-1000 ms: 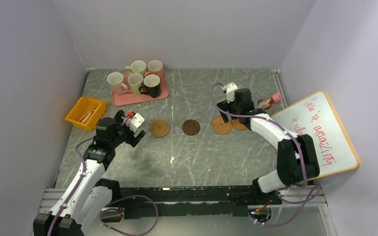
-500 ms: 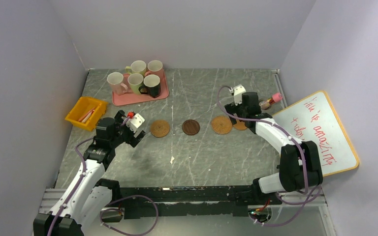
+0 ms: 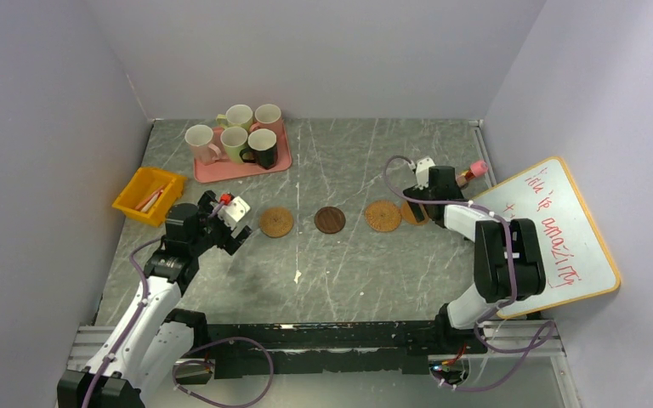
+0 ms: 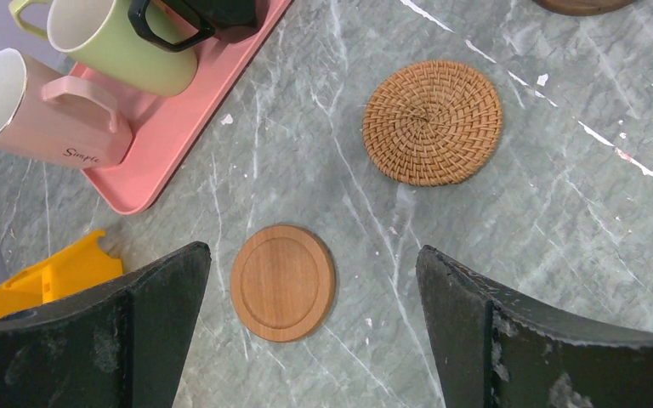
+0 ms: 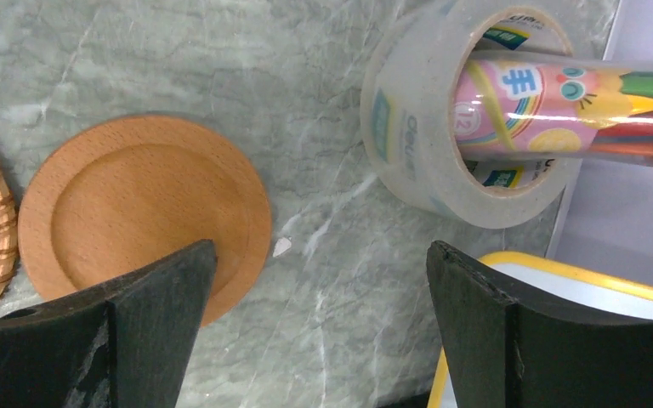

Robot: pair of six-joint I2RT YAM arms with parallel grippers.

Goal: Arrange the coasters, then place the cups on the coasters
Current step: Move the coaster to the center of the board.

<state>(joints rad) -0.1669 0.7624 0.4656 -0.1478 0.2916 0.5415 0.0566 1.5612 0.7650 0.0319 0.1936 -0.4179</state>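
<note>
Currently the right gripper (image 5: 319, 255) stands fully open and empty; the plain wooden coaster (image 5: 144, 212) lies flat on the counter (image 5: 332, 170) off-centre, partly beneath its left finger (the right arm is nearer).

White-and-black arms (image 3: 146, 308) (purple cables (image 3: 238, 338))

There were five mugs (image 3: 236, 140): two pink, two pale green, one black. Five coasters (image 3: 275, 223): two woven, two wooden, one dark brown. One pink tray (image 3: 228, 174), one yellow bin (image 3: 127, 202), one whiteboard (image 3: 561, 223), one tape roll (image 5: 408, 144).
</note>
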